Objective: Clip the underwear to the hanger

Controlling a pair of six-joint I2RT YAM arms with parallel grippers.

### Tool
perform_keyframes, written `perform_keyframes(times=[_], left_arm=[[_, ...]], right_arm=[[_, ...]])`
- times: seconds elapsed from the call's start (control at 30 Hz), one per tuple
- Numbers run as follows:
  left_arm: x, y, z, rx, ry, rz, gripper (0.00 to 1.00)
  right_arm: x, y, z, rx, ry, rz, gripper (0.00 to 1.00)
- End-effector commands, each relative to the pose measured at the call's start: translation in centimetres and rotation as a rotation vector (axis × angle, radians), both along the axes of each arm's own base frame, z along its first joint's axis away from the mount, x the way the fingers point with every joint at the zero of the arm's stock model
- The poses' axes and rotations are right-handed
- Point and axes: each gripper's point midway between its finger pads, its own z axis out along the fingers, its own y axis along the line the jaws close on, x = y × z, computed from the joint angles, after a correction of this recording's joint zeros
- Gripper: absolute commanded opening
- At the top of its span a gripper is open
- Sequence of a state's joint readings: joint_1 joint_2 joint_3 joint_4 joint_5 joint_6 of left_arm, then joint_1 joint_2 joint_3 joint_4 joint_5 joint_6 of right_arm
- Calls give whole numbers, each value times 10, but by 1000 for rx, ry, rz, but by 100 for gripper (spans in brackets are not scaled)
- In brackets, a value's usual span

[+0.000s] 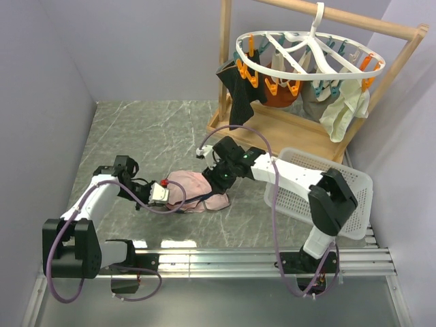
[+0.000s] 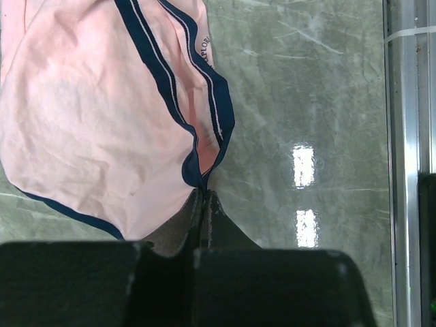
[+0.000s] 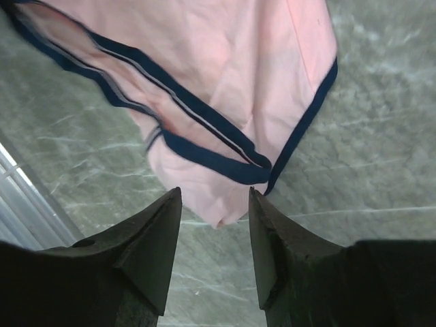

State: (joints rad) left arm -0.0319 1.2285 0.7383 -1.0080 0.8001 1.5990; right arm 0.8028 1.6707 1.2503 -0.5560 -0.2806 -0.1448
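On the grey marbled table (image 1: 150, 136), pale pink fabric briefs with dark navy edging (image 1: 194, 187) lie crumpled between the two arms.
At their navy hem the left pincer (image 2: 204, 208) is clenched on the fabric; the right pincer (image 3: 213, 197) is released, jaws spread above a pink corner. The large white oval plastic clip hanger (image 1: 310, 41) hangs well apart from them.
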Motion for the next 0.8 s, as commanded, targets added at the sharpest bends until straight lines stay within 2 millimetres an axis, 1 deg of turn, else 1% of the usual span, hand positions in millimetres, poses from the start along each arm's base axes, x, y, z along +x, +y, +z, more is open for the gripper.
perform_keyframes(times=[0.0,0.03,0.07,0.13,0.2,0.23,0.4,0.57,0.67,0.77], left_arm=[[10,-8,13,-45,-19,-1,0],[11,-8,14,-45,-26,-3,0],[12,-8,14,-45,-28,-3,0],[13,-8,14,-45,-22,0,0],[14,-9,13,-46,-18,-1,0],[13,-8,12,-45,-13,-1,0],[16,-7,11,-39,-15,6,0],[16,-7,9,-39,-7,10,0],[16,-7,8,-39,-7,10,0],[16,-8,9,-41,-7,14,0]], right_arm=[[12,-9,-16,-44,66,-113,52],[15,-10,-18,-46,75,-126,53],[18,-10,-19,-41,83,-138,57],[24,-12,-22,-36,110,-160,58],[26,-12,-25,-27,135,-167,58],[26,-13,-29,-28,157,-170,58],[16,-7,-30,19,238,-133,55],[8,0,-21,63,274,-104,54],[9,2,-21,67,282,-98,53],[8,3,-28,58,300,-95,51]])
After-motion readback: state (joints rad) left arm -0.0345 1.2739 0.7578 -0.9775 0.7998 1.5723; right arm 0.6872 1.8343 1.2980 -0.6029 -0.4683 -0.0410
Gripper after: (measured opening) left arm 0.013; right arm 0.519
